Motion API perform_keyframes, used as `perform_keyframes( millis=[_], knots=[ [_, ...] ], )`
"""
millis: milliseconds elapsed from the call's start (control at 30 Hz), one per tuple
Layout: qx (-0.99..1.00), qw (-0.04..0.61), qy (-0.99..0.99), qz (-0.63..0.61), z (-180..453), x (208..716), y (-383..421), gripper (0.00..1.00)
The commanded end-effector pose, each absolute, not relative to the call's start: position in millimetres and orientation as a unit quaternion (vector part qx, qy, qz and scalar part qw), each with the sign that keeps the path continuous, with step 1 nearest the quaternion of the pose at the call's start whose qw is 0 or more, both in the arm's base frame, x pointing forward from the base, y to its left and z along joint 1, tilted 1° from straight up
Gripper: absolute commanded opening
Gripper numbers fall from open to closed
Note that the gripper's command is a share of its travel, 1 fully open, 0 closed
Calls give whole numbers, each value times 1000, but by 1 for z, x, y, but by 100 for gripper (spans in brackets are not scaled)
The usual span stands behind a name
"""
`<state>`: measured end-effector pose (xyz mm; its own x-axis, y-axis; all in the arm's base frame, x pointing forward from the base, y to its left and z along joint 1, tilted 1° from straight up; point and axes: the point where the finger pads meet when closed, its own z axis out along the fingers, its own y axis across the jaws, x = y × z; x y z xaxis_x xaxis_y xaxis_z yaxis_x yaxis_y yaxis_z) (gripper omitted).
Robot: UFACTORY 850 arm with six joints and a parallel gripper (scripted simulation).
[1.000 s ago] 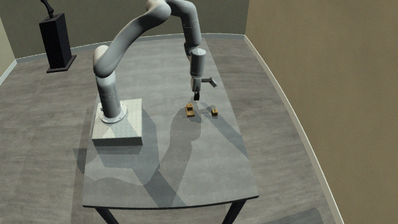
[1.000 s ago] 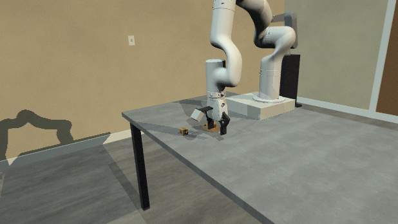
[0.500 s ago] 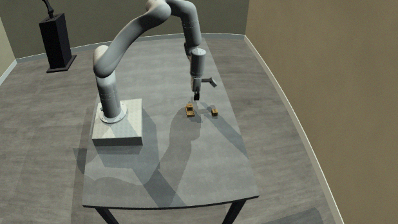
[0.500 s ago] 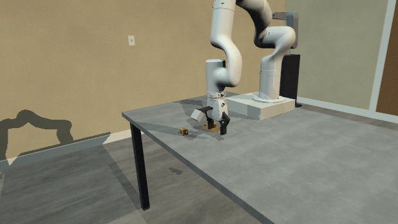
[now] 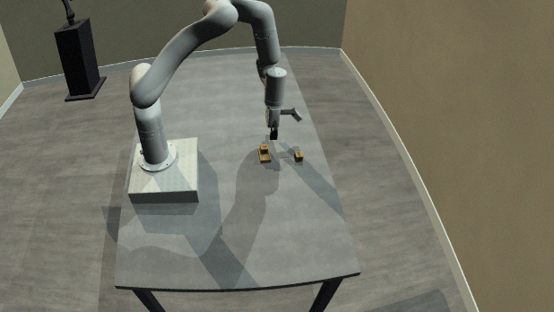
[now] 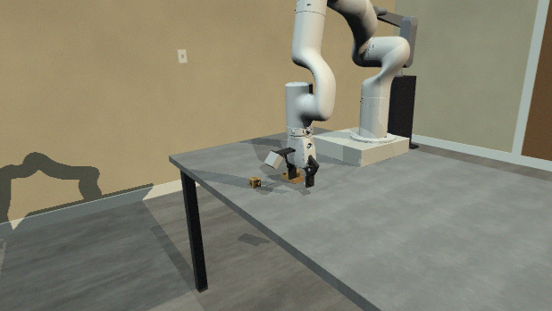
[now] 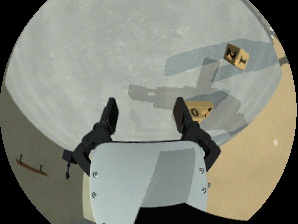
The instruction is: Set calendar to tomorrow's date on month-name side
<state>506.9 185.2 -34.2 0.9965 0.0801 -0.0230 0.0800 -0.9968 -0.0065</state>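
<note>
A small wooden calendar tray (image 5: 264,154) stands on the grey table, with one wooden digit cube (image 5: 264,148) in it. A second digit cube (image 5: 298,155) lies loose on the table to its right, apart from the tray. In the exterior view the loose cube (image 6: 255,181) lies left of the tray (image 6: 287,177), which the fingers partly hide. My gripper (image 5: 273,134) hangs just above the table beside the tray, open and empty. In the wrist view the open fingers have the tray (image 7: 202,112) just outside the right finger, and the loose cube (image 7: 234,55) is farther off. The digits are readable in the wrist view.
The arm's base plate (image 5: 164,170) sits on the table's left side. The table's right edge runs close past the loose cube. A black pedestal (image 5: 78,58) stands on the floor far behind.
</note>
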Motion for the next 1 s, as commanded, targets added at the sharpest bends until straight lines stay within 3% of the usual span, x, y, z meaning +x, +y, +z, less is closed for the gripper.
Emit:
perform_keyframes(
  millis=[0,967],
  knots=[
    [-999,3,-40,11,-33,508,186,100],
    [-999,3,-40,11,27,509,185,100]
  ],
)
